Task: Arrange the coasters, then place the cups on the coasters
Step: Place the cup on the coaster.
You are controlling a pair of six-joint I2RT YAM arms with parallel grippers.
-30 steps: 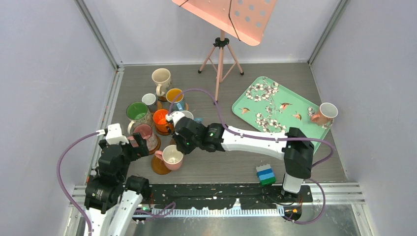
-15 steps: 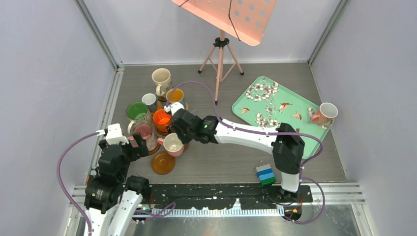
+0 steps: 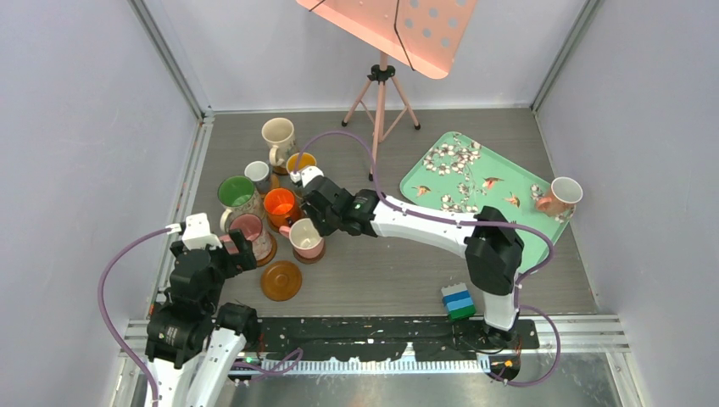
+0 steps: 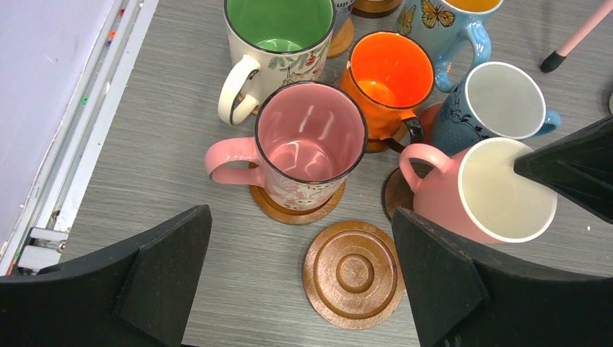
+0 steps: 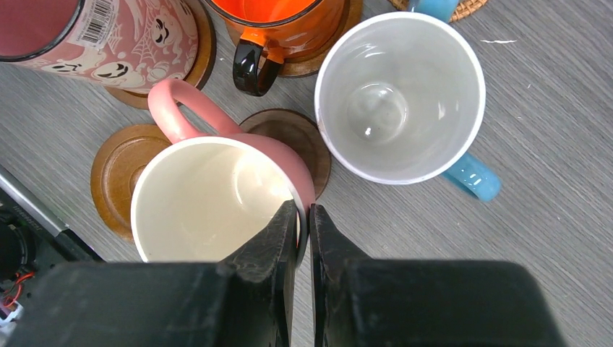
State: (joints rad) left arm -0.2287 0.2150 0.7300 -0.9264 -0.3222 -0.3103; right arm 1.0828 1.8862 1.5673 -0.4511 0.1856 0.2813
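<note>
Moved: pink cup (image 3: 305,239) goes farther, off tan coaster (image 4: 354,273).
Jaws: right gripper (image 5: 303,211) pinches its rim; left gripper (image 4: 300,215) spread wide, empty.
Cup: hard, breakable; hold rim.

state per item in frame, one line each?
left fingers: open, empty
right fingers: shut on rim of pink mug
pink mug: held over dark coaster
dark coaster: partly under pink mug
grooved coaster: bare
ghost mug: upright, on brown coaster
orange mug: upright, empty
tray mug: off coaster, at edge of tray
</note>
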